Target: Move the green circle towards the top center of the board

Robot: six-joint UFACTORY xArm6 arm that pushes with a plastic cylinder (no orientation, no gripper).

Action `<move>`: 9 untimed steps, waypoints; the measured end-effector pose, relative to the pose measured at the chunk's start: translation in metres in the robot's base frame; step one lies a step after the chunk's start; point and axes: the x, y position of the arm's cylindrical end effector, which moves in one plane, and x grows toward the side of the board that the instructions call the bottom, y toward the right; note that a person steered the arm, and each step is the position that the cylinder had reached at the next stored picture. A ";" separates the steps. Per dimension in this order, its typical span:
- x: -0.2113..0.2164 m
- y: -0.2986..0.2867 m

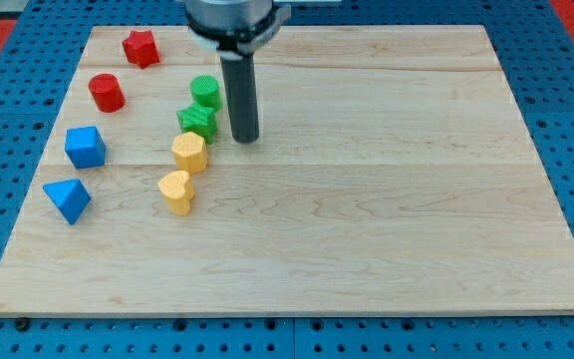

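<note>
My tip (245,138) is set right of green circle (204,91); no claw fitted, nothing held. Green star (197,122) risks being pushed instead.

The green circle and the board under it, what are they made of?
The green circle looks like plastic: one solid bright colour with a smooth, slightly matte surface. The board looks like pale wood: it shows grain lines and plank seams. My tip stands just right of the green blocks.

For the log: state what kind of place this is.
Probably a robot lab bench: a wooden board lies on a blue perforated table, small coloured blocks like the green circle sit on it, my tip beside them.
</note>
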 end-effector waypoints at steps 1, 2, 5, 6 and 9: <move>-0.041 -0.025; -0.067 -0.046; -0.058 -0.131; -0.070 -0.125; -0.081 -0.115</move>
